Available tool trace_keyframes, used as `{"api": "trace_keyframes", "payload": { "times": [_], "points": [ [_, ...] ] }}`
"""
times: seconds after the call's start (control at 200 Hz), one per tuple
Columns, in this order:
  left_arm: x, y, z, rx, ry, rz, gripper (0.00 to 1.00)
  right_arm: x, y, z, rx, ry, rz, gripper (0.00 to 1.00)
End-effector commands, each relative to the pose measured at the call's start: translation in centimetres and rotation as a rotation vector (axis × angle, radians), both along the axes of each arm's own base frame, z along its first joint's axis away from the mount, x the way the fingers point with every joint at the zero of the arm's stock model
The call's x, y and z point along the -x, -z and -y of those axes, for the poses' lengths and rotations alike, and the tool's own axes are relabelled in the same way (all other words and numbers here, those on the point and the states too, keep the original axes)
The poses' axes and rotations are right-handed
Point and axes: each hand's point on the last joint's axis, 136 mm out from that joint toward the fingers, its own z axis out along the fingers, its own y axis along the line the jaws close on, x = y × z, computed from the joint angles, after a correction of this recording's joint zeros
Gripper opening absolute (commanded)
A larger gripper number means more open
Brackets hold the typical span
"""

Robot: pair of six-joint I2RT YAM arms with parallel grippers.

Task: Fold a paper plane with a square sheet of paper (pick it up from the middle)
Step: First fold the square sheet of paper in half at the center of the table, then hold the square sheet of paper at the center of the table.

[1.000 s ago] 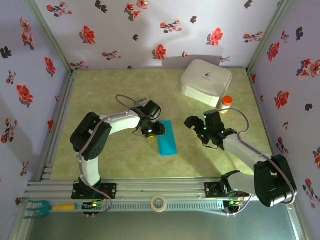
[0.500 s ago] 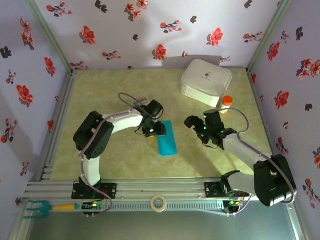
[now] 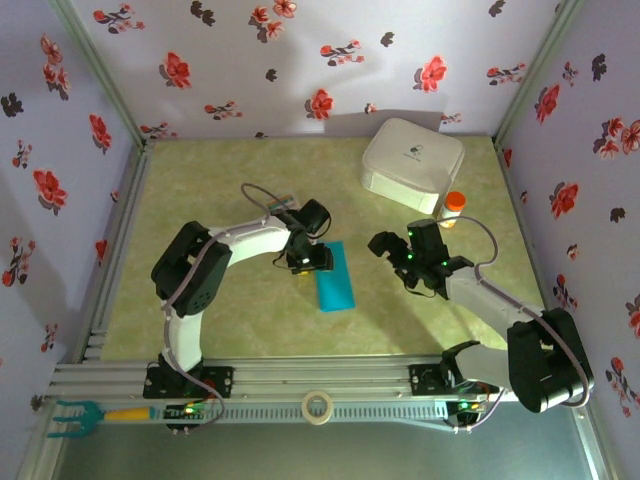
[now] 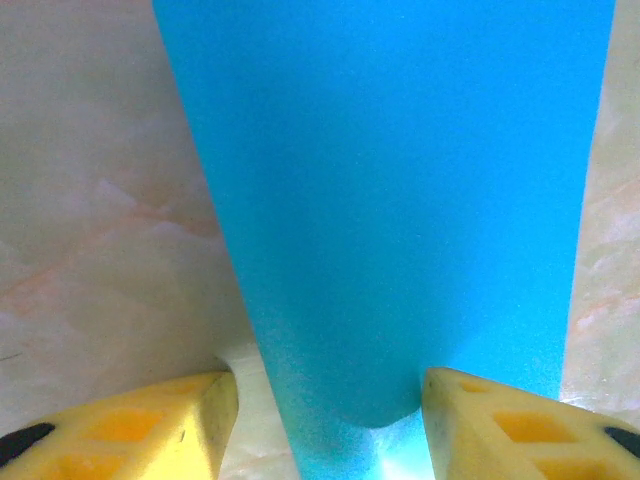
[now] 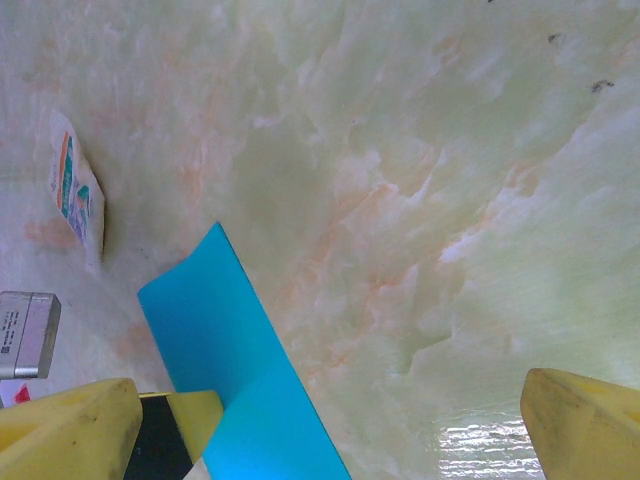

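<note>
Top external shows the square sheet of paper (image 3: 336, 285) folded into a narrow turquoise strip. It lies flat on the surface (image 3: 230, 190) between the two arms, with its long axis running from the near side toward the back wall and both ends blunt. The left claw (image 3: 309, 262) sits over the strip's far left corner. From the left wrist, the strip stretches straight away from the camera, its near end between the yellow fingers (image 4: 140, 425). They stand partly apart, one over the paper, clamping nothing that I can see. The right claw (image 3: 393, 262) hovers just right of the strip, spread wide and empty.
</note>
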Motion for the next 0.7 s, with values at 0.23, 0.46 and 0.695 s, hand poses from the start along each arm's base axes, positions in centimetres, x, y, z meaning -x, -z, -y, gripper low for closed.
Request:
{"api": "trace_keyframes", "payload": {
  "times": [0.23, 0.46, 0.695],
  "points": [
    [1.05, 3.81, -2.16, -0.128, 0.006, -0.047, 0.52, -0.33, -0.73, -0.48, -0.002, -0.020, 0.012, 0.98],
    [1.14, 4.06, -2.20, -0.133, 0.012, -0.051, 0.52, -0.34, -0.64, -0.54, -0.003, -0.021, 0.008, 0.98],
    [1.24, 4.40, -2.20, -0.137, 0.039, -0.056, 0.53, -0.27, -0.58, -0.51, 0.000, -0.022, 0.006, 0.98]
  ]
}}
